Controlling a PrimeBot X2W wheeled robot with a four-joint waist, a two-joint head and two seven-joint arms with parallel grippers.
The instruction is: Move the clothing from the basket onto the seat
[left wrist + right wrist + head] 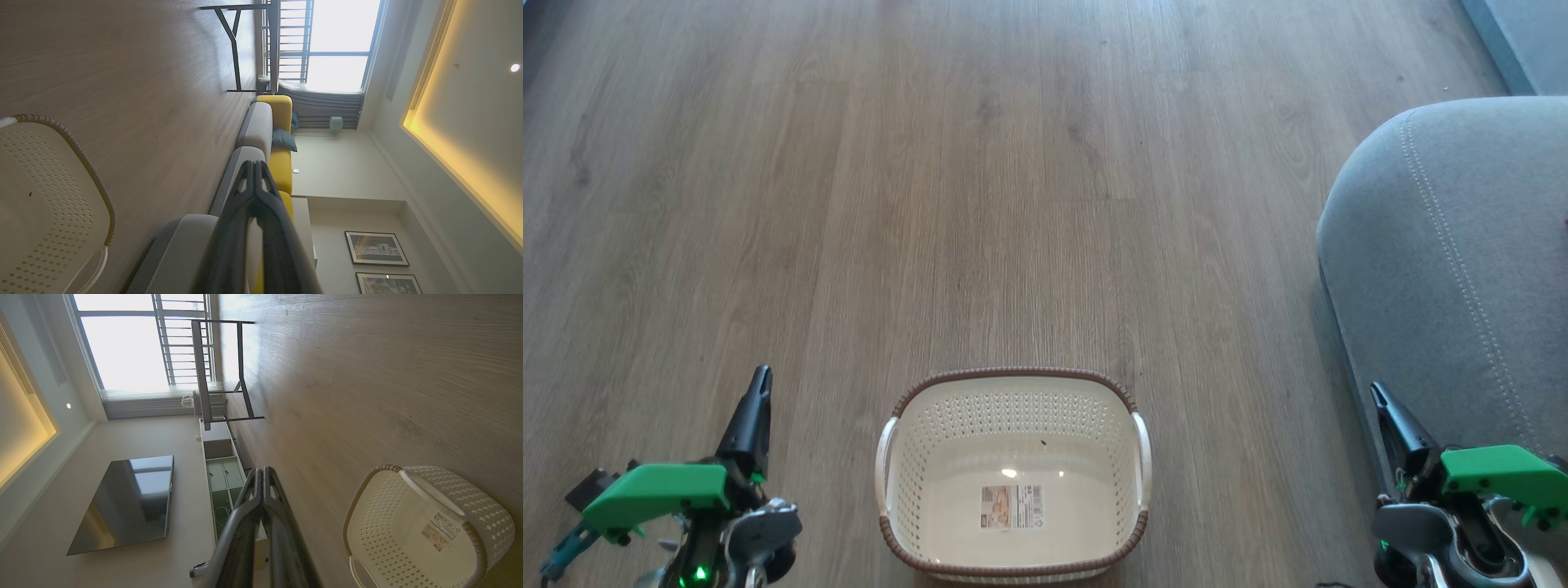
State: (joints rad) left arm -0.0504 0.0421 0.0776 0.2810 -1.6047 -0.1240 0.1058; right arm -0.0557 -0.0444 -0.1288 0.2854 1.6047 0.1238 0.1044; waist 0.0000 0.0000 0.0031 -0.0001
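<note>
Basket point(1013, 412) sits bottom centre of head view, bare bar its label; seat point(1445, 245) at right edge. L & R jaws in lower corners, pressed shut, holding nothing. Job looks done imo: park arms clear of basket, no more reaching in.

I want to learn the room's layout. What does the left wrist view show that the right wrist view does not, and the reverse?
Left wrist, not right wrist: the grey seat, yellow backrests, framed pictures, the shut left tool. Right wrist, not left wrist: a dark television, a low cabinet, a printed label, the shut right tool. Both: the empty basket, the wooden floor, the window.
</note>
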